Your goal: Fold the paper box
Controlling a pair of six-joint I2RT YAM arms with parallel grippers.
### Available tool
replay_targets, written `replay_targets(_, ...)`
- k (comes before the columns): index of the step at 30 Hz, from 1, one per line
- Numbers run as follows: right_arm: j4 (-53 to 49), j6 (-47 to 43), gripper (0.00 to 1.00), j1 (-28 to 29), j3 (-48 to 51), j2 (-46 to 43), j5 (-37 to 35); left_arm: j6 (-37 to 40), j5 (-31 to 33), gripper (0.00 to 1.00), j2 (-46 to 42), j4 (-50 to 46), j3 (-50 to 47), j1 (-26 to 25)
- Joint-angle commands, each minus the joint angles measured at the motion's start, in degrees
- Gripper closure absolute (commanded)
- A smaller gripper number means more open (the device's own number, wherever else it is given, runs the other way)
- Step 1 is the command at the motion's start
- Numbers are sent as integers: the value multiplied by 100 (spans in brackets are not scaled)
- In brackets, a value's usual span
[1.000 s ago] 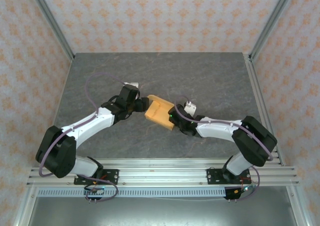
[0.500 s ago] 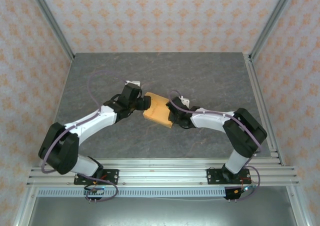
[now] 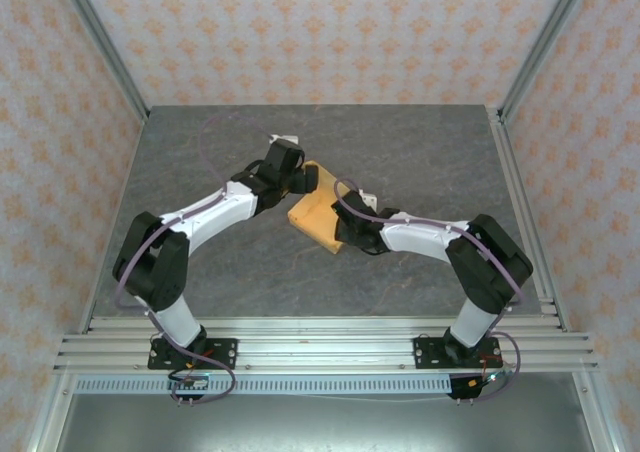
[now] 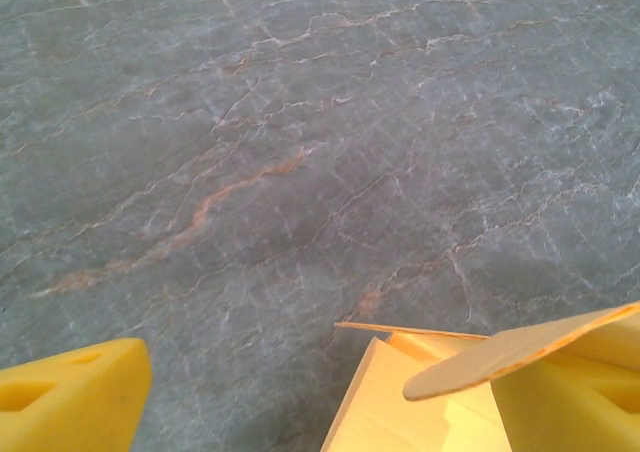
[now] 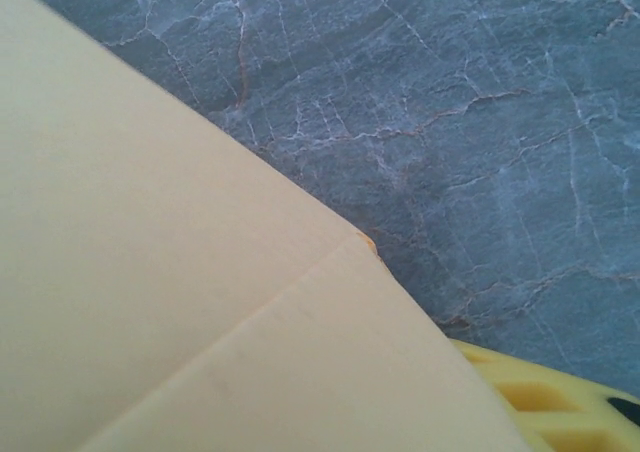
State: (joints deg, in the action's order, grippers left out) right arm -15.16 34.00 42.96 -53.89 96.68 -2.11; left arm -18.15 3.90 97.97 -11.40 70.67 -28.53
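Note:
The paper box (image 3: 316, 216) is a compact tan-orange block of folded card lying mid-table between both arms. My left gripper (image 3: 305, 180) is at its far end, open wide. In the left wrist view the box's open corner (image 4: 420, 402) sits between the yellow fingers (image 4: 70, 397), close to the right one, and a rounded flap (image 4: 520, 347) lies across that finger. My right gripper (image 3: 345, 234) is at the box's near right edge. In the right wrist view the card (image 5: 180, 302) covers the jaws, with one yellow finger (image 5: 545, 397) showing past it; a grip cannot be made out.
The grey marbled tabletop (image 3: 440, 162) has free room all round the box. Aluminium rails (image 3: 520, 202) run along the table's sides and near edge. Patterned walls enclose the space.
My left arm has swung toward the far side, onto the box's far end, with its jaws wider. The box has turned and shifted slightly toward the far side. The right gripper has stayed against it.

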Motion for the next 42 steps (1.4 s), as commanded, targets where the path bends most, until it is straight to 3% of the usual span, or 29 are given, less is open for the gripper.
replay_targets(1,-285,-57,49,37,233,-132,-202,-204,371,12,287,-325,413,-6)
replay_targets(5,-247,-67,66,37,228,-185,-297,-316,165,12,392,-158,386,-19)
replay_targets(13,-576,-466,71,-104,-138,-109,-379,-408,118,13,-985,590,-1148,-56)
replay_targets(20,-735,-738,72,-361,-406,-37,-110,-961,-657,33,-2533,666,-2704,-115)
replay_targets(24,-796,-755,72,-363,-500,5,-85,-1370,-331,49,-3615,128,-3355,-144)
replay_targets(30,-662,-756,75,-367,-443,-14,-49,-2331,-44,53,-5341,-536,-4508,-144)
replay_targets(33,-494,-763,76,-367,-354,-9,74,-2525,-168,52,-5232,-131,-4795,-145)
replay_targets(42,-444,-903,76,-367,-228,-122,123,-2288,-722,32,-3112,1415,-4107,-140)
